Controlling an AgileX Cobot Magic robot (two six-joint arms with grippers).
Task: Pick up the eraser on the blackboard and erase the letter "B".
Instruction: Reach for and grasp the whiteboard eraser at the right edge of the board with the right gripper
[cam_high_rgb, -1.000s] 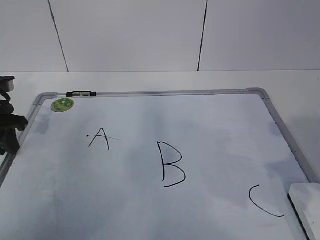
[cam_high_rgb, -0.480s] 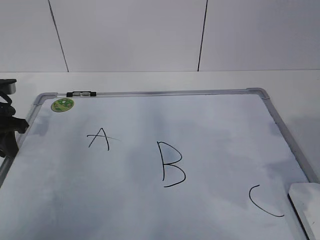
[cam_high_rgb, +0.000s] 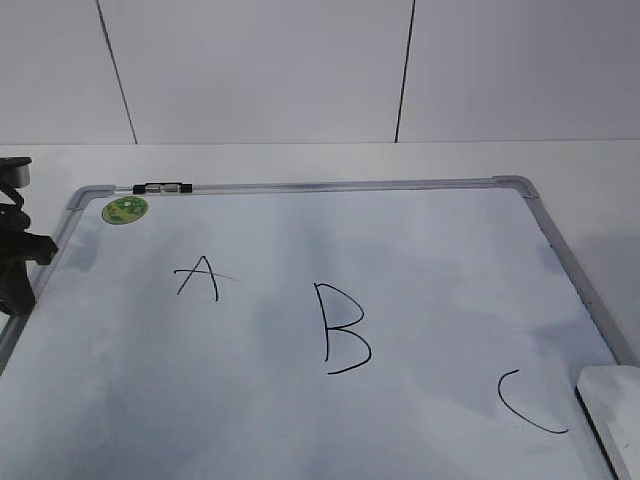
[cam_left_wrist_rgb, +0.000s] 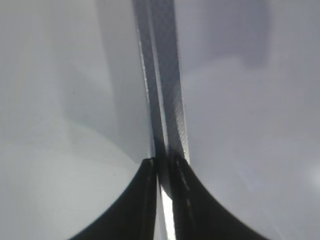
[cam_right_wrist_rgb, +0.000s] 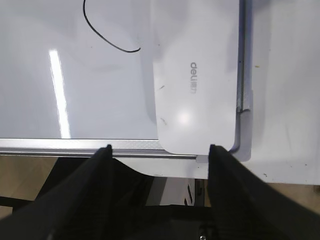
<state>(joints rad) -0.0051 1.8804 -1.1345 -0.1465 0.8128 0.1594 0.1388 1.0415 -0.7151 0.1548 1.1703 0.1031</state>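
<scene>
From outside, we see the blackboard flat on the surface, letter "B" mid-board and the eraser parked at its near right corner, probably so our right arm reaches it.

Left wrist: left claw pinched together over the frame, idle.

Right wrist: right claw spread wide, eraser just ahead between the fingers, not touching.

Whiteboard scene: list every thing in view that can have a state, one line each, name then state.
eraser: lying flat at the board's near right corner, not gripped.
letter "B": intact, not erased.
letter "A": intact.
letter "C": intact.
blackboard: lying flat on the table.
left gripper: shut, over the board's frame.
right gripper: open, empty, near the eraser.
</scene>
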